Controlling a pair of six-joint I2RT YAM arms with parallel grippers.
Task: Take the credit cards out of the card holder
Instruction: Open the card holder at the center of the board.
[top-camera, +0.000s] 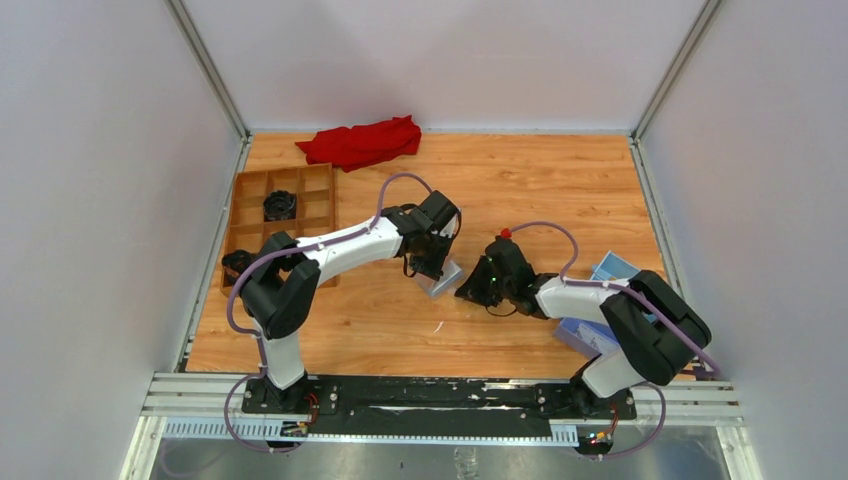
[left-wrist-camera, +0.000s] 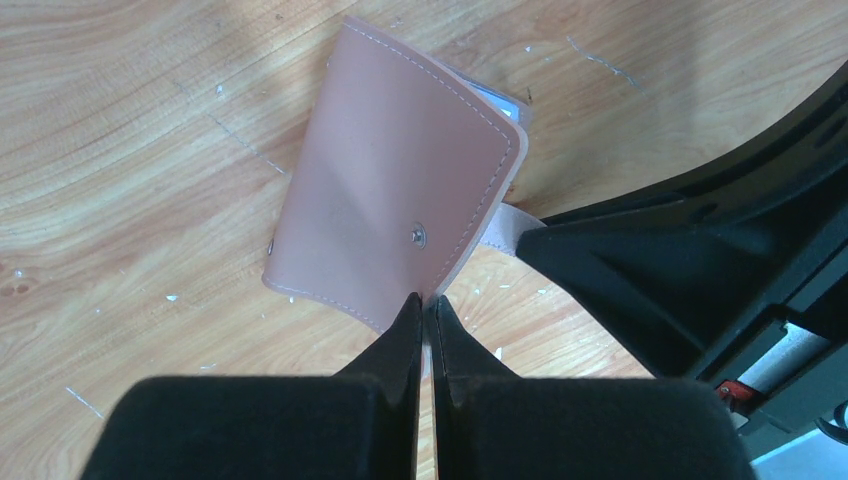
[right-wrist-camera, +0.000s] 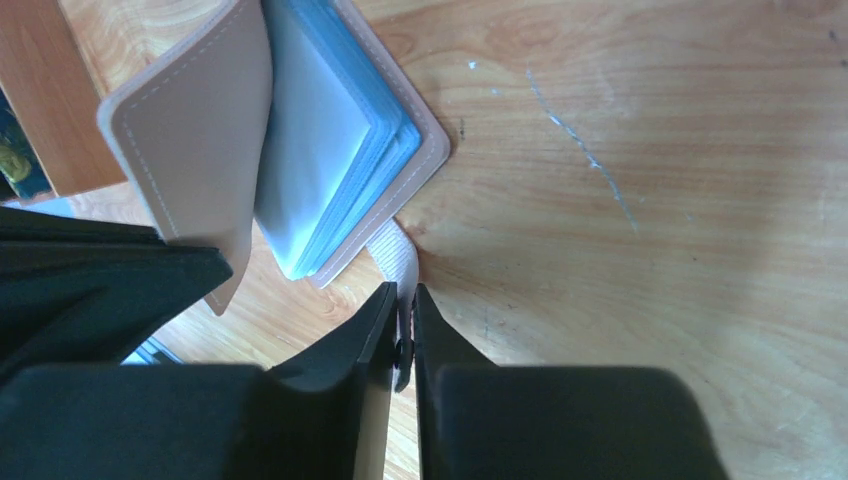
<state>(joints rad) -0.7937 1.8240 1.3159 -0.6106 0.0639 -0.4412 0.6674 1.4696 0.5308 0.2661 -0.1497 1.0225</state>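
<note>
**A:** So, where is the card holder (left-wrist-camera: 390, 170)?

**B:** Near the middle of the wooden table (right-wrist-camera: 650, 200), between the two arms. I cannot tell whether it rests on the wood or hangs just above it. The left gripper (left-wrist-camera: 427, 305) is clenched on the edge of the tan-pink front cover and holds that flap away from the rest. The right gripper (right-wrist-camera: 402, 300) is pinched on the pale strap (right-wrist-camera: 398, 255) that sticks out from the back cover.

**A:** How will it handle?

**B:** Probably light and floppy. The covers look thin and soft and they bend. The stack of pale blue plastic sleeves (right-wrist-camera: 330, 140) looks slick. The stitched cover edges and the strap seem the surest holds.

**A:** What can't be made out?

**B:** The credit cards themselves. The sleeves show mostly edge-on, so no card is visible, nor how many there are. From above, the two grippers cover most of the holder.
</note>
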